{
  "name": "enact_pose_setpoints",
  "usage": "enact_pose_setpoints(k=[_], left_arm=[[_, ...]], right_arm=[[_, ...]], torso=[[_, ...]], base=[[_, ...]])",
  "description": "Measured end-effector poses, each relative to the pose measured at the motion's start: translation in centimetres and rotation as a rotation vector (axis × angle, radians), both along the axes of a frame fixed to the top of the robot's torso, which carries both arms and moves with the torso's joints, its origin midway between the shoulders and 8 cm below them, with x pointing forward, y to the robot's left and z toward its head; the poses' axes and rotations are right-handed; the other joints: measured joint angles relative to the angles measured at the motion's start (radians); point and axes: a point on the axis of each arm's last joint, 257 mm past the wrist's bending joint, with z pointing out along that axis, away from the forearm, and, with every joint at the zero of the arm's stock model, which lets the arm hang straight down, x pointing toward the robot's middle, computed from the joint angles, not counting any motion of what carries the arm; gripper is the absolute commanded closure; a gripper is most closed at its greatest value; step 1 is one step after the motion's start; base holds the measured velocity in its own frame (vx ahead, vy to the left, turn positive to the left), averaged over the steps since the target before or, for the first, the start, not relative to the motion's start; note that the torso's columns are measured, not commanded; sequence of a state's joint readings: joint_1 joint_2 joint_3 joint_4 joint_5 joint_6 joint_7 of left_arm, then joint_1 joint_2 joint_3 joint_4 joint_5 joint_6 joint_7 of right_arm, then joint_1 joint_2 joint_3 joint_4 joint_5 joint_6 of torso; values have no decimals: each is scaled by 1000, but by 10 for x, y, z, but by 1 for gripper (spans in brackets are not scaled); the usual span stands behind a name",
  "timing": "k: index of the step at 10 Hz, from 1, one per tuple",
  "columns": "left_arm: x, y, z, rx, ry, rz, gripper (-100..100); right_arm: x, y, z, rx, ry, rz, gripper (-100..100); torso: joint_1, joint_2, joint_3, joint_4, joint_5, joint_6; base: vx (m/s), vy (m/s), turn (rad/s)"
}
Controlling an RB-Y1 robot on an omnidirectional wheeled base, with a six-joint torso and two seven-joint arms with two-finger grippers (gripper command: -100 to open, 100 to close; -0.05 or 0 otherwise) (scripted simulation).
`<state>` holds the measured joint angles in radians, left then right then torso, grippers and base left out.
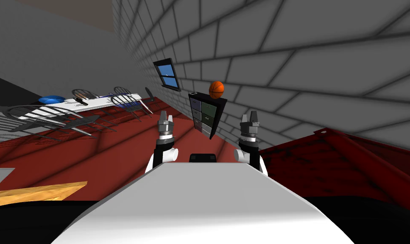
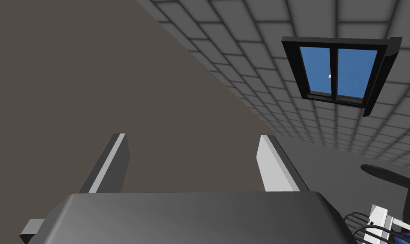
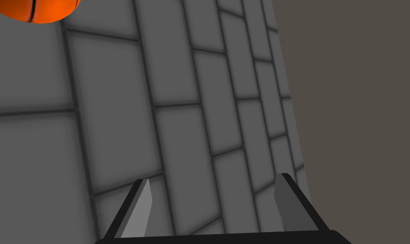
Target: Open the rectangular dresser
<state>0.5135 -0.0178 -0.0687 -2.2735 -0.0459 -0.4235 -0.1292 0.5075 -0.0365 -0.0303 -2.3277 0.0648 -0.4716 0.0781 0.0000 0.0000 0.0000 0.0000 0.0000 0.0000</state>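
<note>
A dark rectangular dresser with several grey-green drawer fronts stands against the grey brick wall, some way ahead of me. An orange basketball rests on its top, and its edge also appears in the right wrist view. My left gripper is raised left of the dresser and well short of it, fingers open with nothing between them. My right gripper is held up to the dresser's right, also short of it, open and empty.
A dark red piece of furniture sits close on my right. Far left stands a white table with wire chairs and a blue bowl. A black-framed window is in the wall. An orange board lies near left. Red floor stretches toward the dresser.
</note>
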Motion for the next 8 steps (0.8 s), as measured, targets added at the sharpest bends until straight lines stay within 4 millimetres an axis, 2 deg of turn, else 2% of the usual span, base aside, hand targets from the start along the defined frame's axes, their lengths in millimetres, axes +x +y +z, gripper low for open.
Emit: enact_pose_setpoints(k=[2,8], left_arm=[[0,0,0,0,0,0,0],[0,0,0,0,0,0,0]], right_arm=[[0,0,0,0,0,0,0],[0,0,0,0,0,0,0]], torso=[[0,104,-209,105,0,0],[0,544,-1087,544,0,0]], base=[[0,0,0],[0,0,0]])
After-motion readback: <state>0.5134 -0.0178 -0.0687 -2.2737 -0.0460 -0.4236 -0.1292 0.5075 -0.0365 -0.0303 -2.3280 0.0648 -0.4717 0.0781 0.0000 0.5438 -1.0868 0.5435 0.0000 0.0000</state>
